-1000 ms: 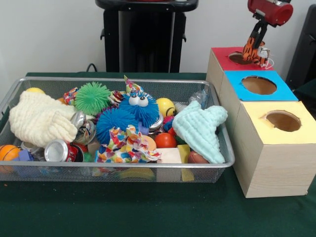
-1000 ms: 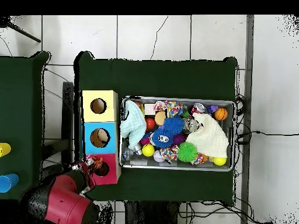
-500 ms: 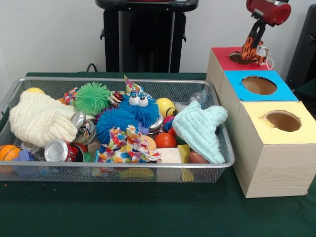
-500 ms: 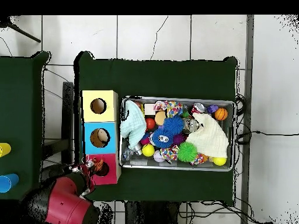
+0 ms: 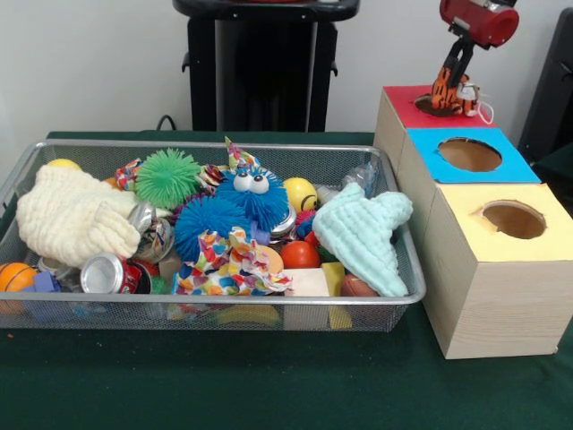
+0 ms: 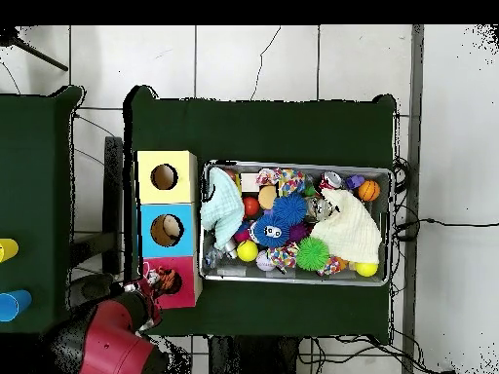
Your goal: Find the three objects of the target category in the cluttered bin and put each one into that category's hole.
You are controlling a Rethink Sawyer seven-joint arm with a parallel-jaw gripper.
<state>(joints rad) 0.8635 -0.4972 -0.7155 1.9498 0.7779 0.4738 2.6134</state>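
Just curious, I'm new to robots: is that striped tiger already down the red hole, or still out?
Still out. The tiger hangs in the gripper above the red hole, its whole striped body visible over the rim.

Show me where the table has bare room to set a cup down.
The green table is bare along the near edge, in front of the wire basket and the yellow-topped box. The basket is packed with toys, cans and cloths. At the red-topped box, the hand holds the tiger over the hole.
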